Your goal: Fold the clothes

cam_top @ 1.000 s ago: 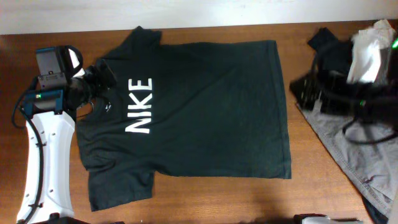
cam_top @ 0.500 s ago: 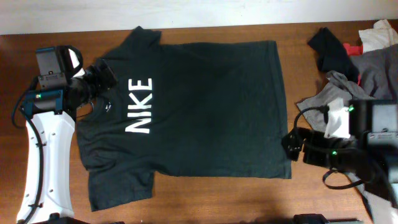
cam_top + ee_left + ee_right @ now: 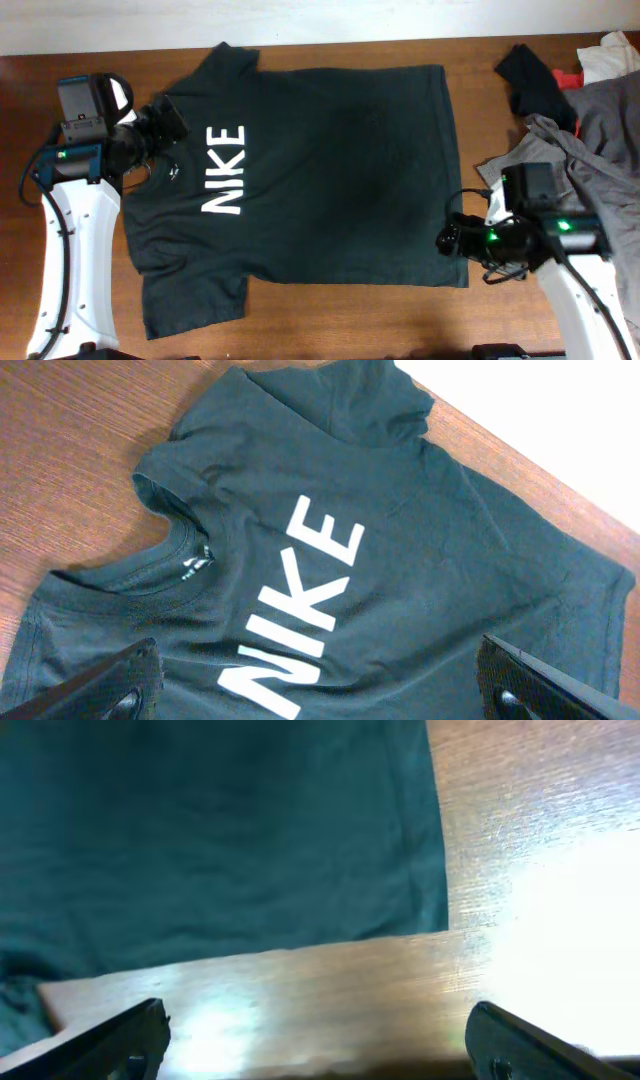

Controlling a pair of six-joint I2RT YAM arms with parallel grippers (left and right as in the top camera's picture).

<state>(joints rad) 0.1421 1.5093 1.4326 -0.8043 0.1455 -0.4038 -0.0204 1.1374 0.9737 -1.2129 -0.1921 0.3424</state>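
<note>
Lab — robot arms (image 3: 75, 250), table (image 3: 350, 315)

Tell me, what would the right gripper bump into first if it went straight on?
Probably the dark T-shirt: the open right gripper points at its hem near a corner. Its wrist view shows bare wooden table right beside that edge, so it could touch wood first; depth is unclear.

Dark NIKE shirt (image 3: 330, 170) flat on table (image 3: 330, 320), left arm (image 3: 70, 250) at collar, right arm (image 3: 585, 295) by hem
</note>
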